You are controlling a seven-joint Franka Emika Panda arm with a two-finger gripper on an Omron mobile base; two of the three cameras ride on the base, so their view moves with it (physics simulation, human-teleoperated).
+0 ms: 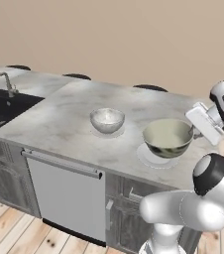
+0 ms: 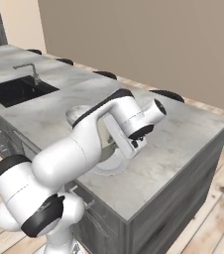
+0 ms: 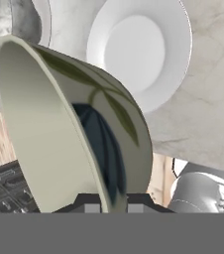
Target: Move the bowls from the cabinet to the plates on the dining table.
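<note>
You have the green bowl [image 1: 168, 137] in the claw [image 3: 106, 202]; its two dark fingertips [image 3: 86, 203] are clamped on the rim, one inside and one outside the wall, as the hand view shows at its bottom edge; the inside of that bowl is plain cream, the outside a mottled olive with darker leaf-like streaks and a bluish-black patch near the rim; it is round and deep. From the left base view you see it hanging just above a plate [image 1: 156, 158] near the front edge of the table [image 1: 59, 119], with a thin gap under it; whether it touches the plate you cannot tell for sure. Count two bowls; the second, a grey-white bowl [image 1: 107, 120], sits upright on its own plate [image 1: 107, 133] to the left, apart from the held one; it is pale, marbled, and smaller. Count two plates; both are flat, round and nearly the colour of the marble top; in the hand view the bare plate [image 3: 140, 52] lies beyond the bowl's rim. One black sink [image 1: 5, 105] with one tap [image 1: 4, 80] sits at the table's left end.
</note>
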